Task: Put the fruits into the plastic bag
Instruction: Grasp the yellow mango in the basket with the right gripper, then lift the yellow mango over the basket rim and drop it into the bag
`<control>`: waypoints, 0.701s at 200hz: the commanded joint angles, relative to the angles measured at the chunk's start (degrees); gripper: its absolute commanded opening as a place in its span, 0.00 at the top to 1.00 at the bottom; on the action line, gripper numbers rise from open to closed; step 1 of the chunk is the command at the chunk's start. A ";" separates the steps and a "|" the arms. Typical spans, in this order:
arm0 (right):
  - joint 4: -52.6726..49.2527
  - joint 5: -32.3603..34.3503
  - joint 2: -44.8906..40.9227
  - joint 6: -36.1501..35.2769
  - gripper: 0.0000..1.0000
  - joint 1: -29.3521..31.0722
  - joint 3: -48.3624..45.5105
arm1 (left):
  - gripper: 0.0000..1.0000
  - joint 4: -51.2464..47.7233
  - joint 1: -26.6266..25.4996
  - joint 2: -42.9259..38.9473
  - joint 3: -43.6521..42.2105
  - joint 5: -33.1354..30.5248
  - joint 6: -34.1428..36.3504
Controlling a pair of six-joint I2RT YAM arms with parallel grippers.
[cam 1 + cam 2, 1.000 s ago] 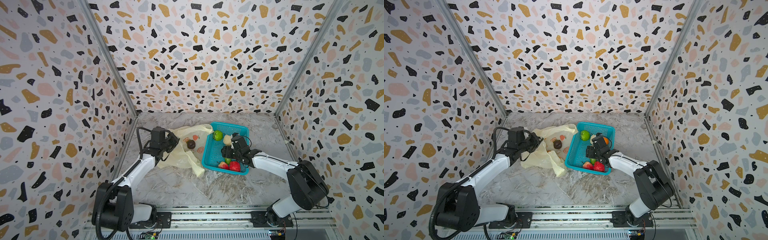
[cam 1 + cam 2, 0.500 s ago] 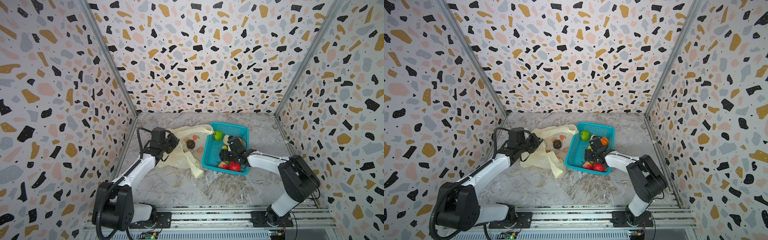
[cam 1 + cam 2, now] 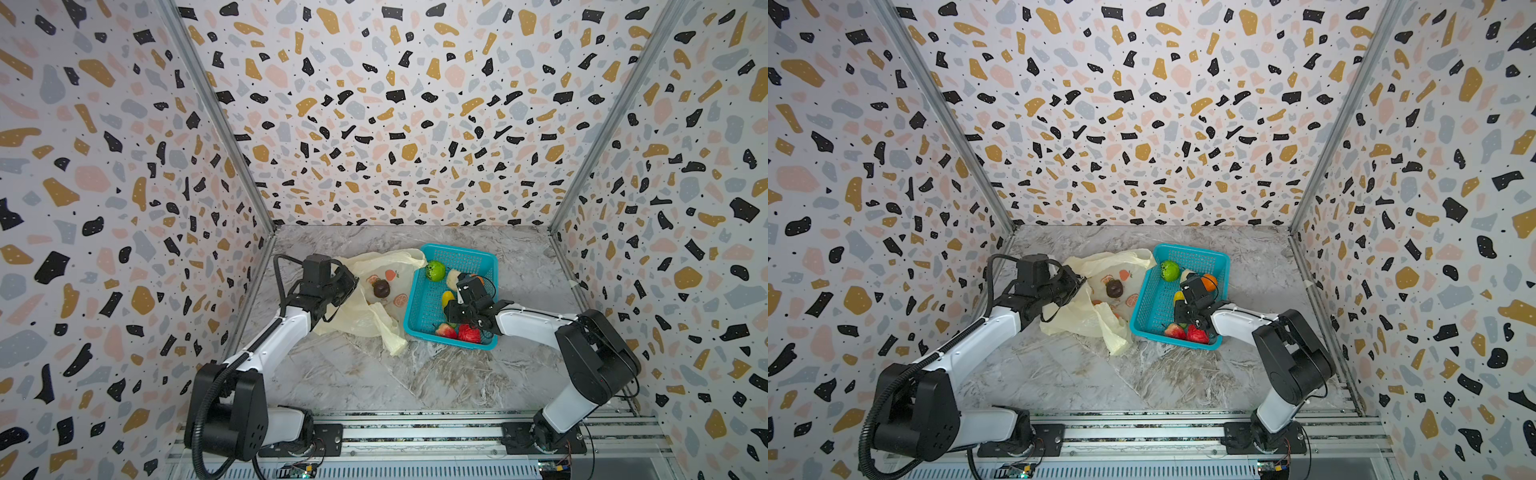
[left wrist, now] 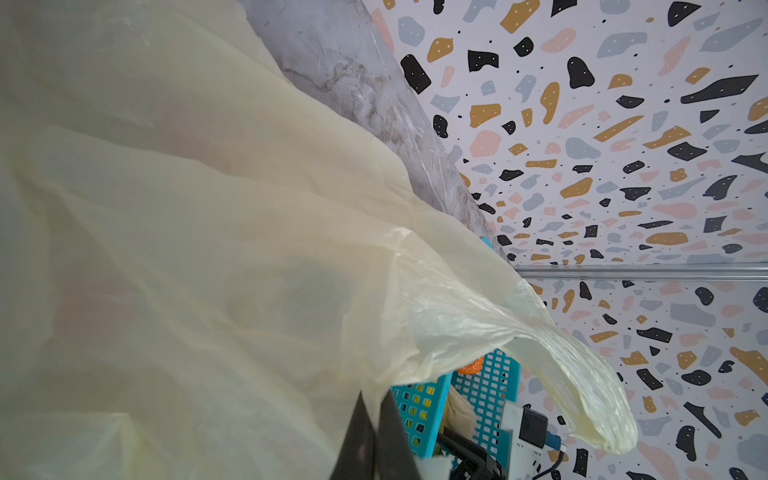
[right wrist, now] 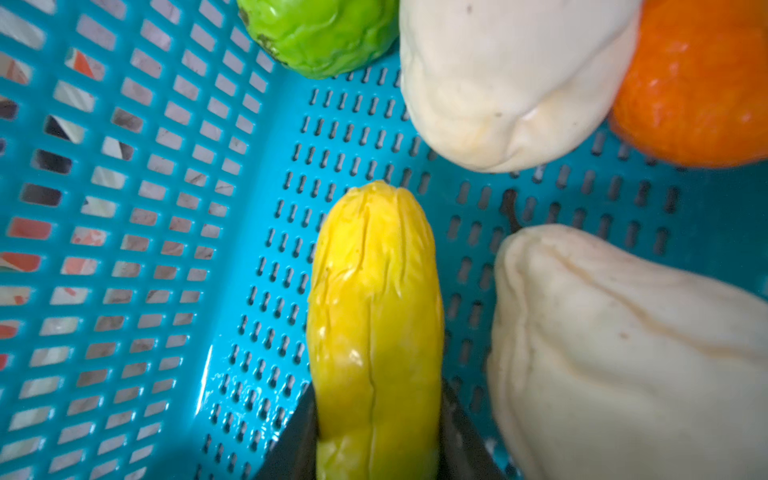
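One dark round fruit [image 3: 381, 288] is logged on the plastic bag [image 3: 365, 324] beside the teal basket [image 3: 419, 309]; seven are left inside the basket, the yellow mango [image 5: 374, 311] clamped there by the right gripper [image 5: 376, 415]. Bag film is pinched by the left gripper [image 4: 374, 419]

- Bright, even, diffuse; soft faint shadows only, in both top views.
- Verticals splayed outward toward upper corners of frame.
- Soft-focused up close in wrist views: plastic bag [image 4: 166, 249], yellow-green mango [image 5: 374, 332].
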 commanded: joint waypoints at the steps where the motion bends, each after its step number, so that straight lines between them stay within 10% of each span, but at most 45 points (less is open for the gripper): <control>1: 1.00 -1.49 -4.34 -2.06 0.75 0.28 1.05 | 1.00 0.56 -0.06 0.32 1.65 -0.09 0.40; 76: 11.46 -23.24 -7.67 -10.69 0.76 5.46 2.06 | 1.00 2.11 -1.93 -0.53 2.36 -0.20 3.41; 140: 10.84 -20.77 -8.61 -11.31 0.75 9.01 8.13 | 1.00 2.78 -2.95 -1.17 1.46 0.17 5.06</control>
